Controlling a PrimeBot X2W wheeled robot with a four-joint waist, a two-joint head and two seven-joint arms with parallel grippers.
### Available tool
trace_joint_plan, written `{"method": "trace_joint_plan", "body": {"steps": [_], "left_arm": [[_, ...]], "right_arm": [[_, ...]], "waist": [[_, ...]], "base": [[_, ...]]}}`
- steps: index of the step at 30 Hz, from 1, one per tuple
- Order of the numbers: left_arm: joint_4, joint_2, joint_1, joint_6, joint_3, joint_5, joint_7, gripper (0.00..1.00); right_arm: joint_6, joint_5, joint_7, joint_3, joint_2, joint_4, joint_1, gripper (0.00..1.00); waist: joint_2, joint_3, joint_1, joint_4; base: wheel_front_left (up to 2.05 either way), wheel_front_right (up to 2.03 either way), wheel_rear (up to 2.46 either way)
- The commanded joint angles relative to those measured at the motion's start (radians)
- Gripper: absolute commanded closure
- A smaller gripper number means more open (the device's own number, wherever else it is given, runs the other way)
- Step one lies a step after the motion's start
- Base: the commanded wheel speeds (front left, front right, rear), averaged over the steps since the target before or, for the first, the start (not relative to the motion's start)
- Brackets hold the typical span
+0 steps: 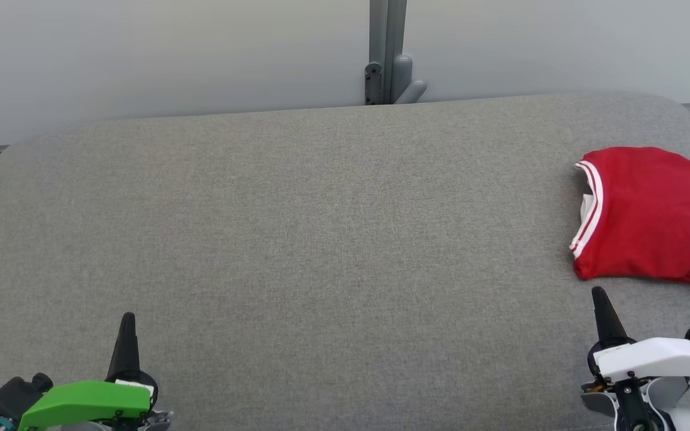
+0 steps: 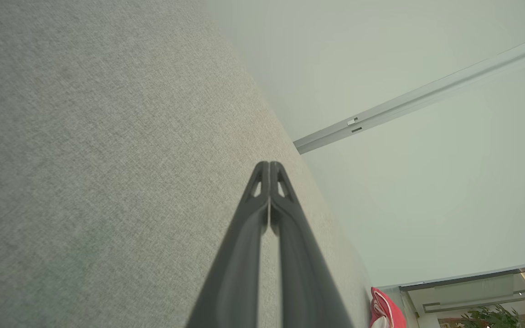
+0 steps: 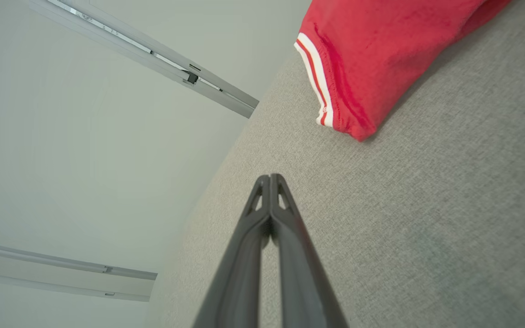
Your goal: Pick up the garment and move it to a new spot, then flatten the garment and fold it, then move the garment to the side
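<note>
Grey cushion [image 1: 321, 239], wide, far corners rounded. Red garment [image 1: 656, 215] lies on it at 3 o'clock, folded into a flat bundle and running off the head view's right edge. Its white-and-red striped trim [image 1: 587, 209] faces 9 o'clock, toward the cushion's middle.

Left gripper [image 1: 128, 318], green cover, at 7 o'clock. Fingers pressed together tip to tip, nothing between them, pointing to 12. Well apart from the garment. Left wrist view: clenched fingers over grey fabric, a scrap of red at 5 o'clock.

Right gripper [image 1: 598, 294], white cover, at 4 o'clock. Also clenched on nothing. Tip sits near the garment's near edge, at 6 o'clock of the trim corner, not touching. Right wrist view: garment at 1 o'clock of the tip, a strip of grey between.

Grey post [image 1: 387, 54] at 12 o'clock behind the cushion, against a pale wall [image 1: 141, 54].
</note>
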Motion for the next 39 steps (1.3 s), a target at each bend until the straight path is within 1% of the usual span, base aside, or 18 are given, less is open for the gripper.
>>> {"method": "trace_joint_plan", "body": {"steps": [1,15,39], "left_arm": [[-0.011,0.007,-0.025,-0.004,0.006,-0.029,0.008,1.00],[-0.018,0.008,-0.042,-0.007,0.014,-0.161,0.044,1.00],[-0.027,0.009,-0.067,-0.012,0.027,-0.355,0.097,1.00]], "right_arm": [[0.000,0.037,0.007,0.000,-0.007,-0.013,-0.024,1.00],[0.000,0.195,0.044,0.000,-0.008,-0.014,-0.036,1.00],[0.000,0.424,0.098,0.001,-0.010,-0.015,-0.055,1.00]], "waist": [[0.0000,0.000,0.0000,0.000],[0.0000,-0.002,0.0000,0.000],[0.0000,-0.004,0.0000,0.000]], "base": [[0.00,0.00,0.00],[0.00,0.00,0.00],[0.00,0.00,0.00]]}}
